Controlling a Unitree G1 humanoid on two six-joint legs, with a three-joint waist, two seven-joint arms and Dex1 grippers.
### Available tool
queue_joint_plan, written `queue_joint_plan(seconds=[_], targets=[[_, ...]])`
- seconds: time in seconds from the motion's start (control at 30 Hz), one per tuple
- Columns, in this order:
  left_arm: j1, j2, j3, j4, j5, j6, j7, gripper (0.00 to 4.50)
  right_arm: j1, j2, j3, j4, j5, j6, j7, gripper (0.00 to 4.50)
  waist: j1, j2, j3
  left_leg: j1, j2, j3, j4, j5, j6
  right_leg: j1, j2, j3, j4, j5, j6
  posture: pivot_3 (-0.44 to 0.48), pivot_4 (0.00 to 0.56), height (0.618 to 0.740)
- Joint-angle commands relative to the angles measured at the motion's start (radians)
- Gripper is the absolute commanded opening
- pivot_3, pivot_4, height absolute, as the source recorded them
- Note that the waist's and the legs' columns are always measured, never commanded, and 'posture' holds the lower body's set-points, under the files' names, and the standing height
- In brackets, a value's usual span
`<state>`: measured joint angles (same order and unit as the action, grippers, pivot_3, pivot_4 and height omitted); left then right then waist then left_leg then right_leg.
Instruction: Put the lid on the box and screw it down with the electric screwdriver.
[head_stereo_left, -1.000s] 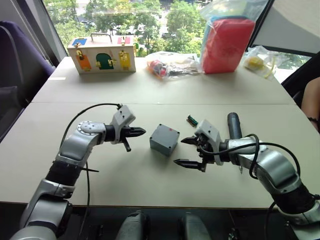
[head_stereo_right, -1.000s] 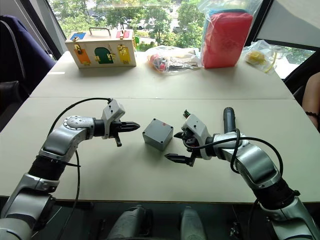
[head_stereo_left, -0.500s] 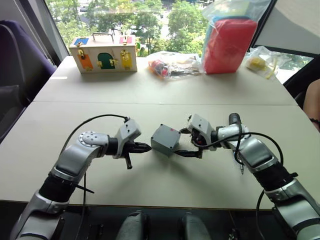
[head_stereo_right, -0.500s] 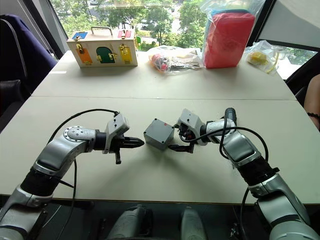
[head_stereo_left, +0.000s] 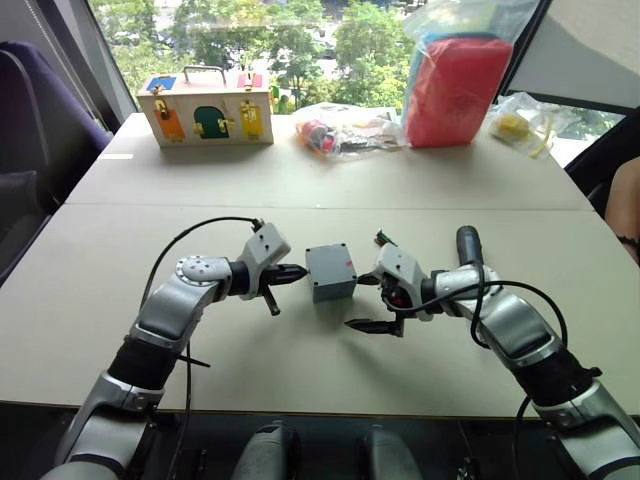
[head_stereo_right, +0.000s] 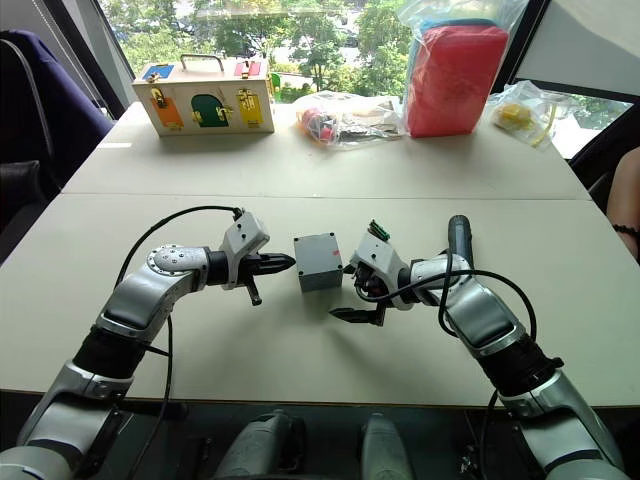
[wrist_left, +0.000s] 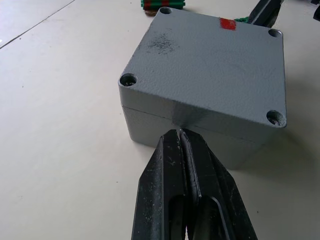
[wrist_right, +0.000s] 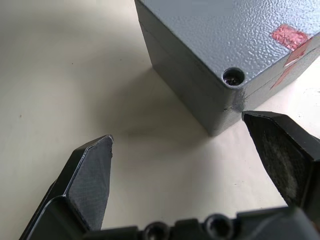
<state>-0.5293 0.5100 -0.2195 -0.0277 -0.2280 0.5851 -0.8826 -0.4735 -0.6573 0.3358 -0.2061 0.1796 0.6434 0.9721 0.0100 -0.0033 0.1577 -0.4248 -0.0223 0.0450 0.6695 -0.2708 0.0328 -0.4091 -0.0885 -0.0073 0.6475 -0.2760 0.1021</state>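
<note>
With the lid (wrist_left: 210, 60) seated on the box (head_stereo_left: 331, 272) mid-table | left gripper (head_stereo_left: 300, 272) pressed together at its left wall | right gripper (head_stereo_left: 366, 303) spread | steady box, then fetch electric screwdriver (head_stereo_left: 468, 246) lying right.

Box (head_stereo_left: 331, 271) w/ lid (wrist_left: 210, 65) on it sits btwn left pincer (head_stereo_left: 300, 271) & right pincer (head_stereo_left: 366, 302), on worktop (head_stereo_left: 300, 180); screwdriver (head_stereo_left: 468, 246) beyond right pincer.
</note>
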Motion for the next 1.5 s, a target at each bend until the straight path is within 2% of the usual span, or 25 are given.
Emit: queue_joint_plan(seconds=[0.03,0.43,0.6,0.7,0.8,1.0,1.13,1.17,1.2,1.23,1.33,1.5], targets=[[-0.030,-0.005,0.008,-0.010,-0.004,-0.018,-0.010,0.00,0.000,0.015,-0.017,-0.058,0.020,0.012,-0.006,4.44,0.000,0.000,0.000,0.000,0.000,0.000,0.000,0.000,0.000,0.000,0.000,0.000,0.000,0.000,0.000,0.000,0.150,0.740],[-0.029,0.000,0.019,-0.014,-0.009,-0.014,-0.008,0.00,-0.004,-0.001,-0.032,-0.101,0.027,0.048,0.002,4.44,0.000,0.000,0.000,0.000,0.000,0.000,0.000,0.000,0.000,0.000,0.000,0.000,0.000,0.000,0.000,0.000,0.150,0.740],[-0.018,0.092,0.084,-0.097,-0.098,0.078,-0.091,0.00,-0.049,-0.065,-0.216,-0.091,0.131,0.116,0.027,4.44,0.000,0.000,0.000,0.000,0.000,0.000,0.000,0.000,0.000,0.000,0.000,0.000,0.000,0.000,0.000,0.000,0.150,0.740],[-0.039,0.125,0.121,-0.122,-0.153,0.119,-0.118,0.00,-0.111,-0.049,-0.282,0.016,0.158,0.113,0.001,4.44,-0.002,0.000,0.000,0.000,0.000,0.000,0.000,0.000,0.000,0.000,0.000,0.000,0.000,0.000,0.000,0.000,0.150,0.740],[-0.091,0.118,0.160,-0.113,-0.196,0.146,-0.116,0.00,-0.195,0.012,-0.296,0.222,0.107,0.027,-0.079,4.44,-0.004,0.000,0.000,0.001,0.000,0.000,-0.001,0.000,0.000,0.001,0.000,0.000,0.000,0.000,0.000,0.000,0.150,0.740],[-0.139,0.092,0.169,-0.099,-0.224,0.161,-0.095,0.00,-0.333,0.132,-0.266,0.627,0.000,-0.185,-0.178,4.44,-0.008,0.000,0.000,0.001,-0.001,0.001,-0.002,0.004,-0.007,0.000,0.000,0.000,0.000,0.000,0.000,0.000,0.150,0.740],[-0.111,0.090,0.156,-0.123,-0.224,0.161,-0.085,0.00,-0.376,0.178,-0.249,0.778,-0.044,-0.275,-0.191,4.44,-0.023,0.000,0.000,0.000,-0.001,0.002,-0.002,0.004,-0.008,0.000,0.001,0.000,0.000,0.000,0.000,0.000,0.150,0.740],[-0.104,0.090,0.157,-0.130,-0.226,0.164,-0.083,0.00,-0.382,0.186,-0.247,0.806,-0.052,-0.293,-0.191,4.00,-0.025,0.000,0.000,0.001,-0.001,0.002,-0.002,0.004,-0.008,0.000,0.001,0.000,0.000,0.000,0.000,0.000,0.150,0.740],[-0.100,0.090,0.158,-0.134,-0.228,0.166,-0.081,0.00,-0.388,0.190,-0.246,0.828,-0.057,-0.306,-0.190,3.87,-0.026,0.000,0.000,0.001,-0.001,0.002,-0.002,0.005,-0.008,0.000,0.001,0.000,0.000,0.000,0.000,0.000,0.150,0.740],[-0.096,0.091,0.160,-0.137,-0.228,0.167,-0.079,0.00,-0.394,0.195,-0.247,0.850,-0.062,-0.318,-0.191,3.38,-0.027,0.000,0.000,0.001,-0.001,0.001,-0.002,0.005,-0.008,0.000,0.001,0.000,0.000,0.000,0.000,0.000,0.150,0.740],[-0.086,0.093,0.160,-0.143,-0.231,0.167,-0.075,0.00,-0.407,0.206,-0.253,0.894,-0.071,-0.342,-0.192,2.41,-0.027,0.000,0.000,0.001,0.000,0.001,-0.002,0.005,-0.008,0.000,0.001,0.001,0.000,0.000,0.000,0.000,0.150,0.740],[-0.078,0.088,0.157,-0.145,-0.231,0.167,-0.067,0.00,-0.433,0.225,-0.271,0.966,-0.076,-0.375,-0.215,2.41,-0.026,0.000,0.000,0.001,0.000,0.001,-0.002,0.005,-0.008,0.000,0.001,0.001,0.000,0.000,0.000,0.000,0.150,0.740]])
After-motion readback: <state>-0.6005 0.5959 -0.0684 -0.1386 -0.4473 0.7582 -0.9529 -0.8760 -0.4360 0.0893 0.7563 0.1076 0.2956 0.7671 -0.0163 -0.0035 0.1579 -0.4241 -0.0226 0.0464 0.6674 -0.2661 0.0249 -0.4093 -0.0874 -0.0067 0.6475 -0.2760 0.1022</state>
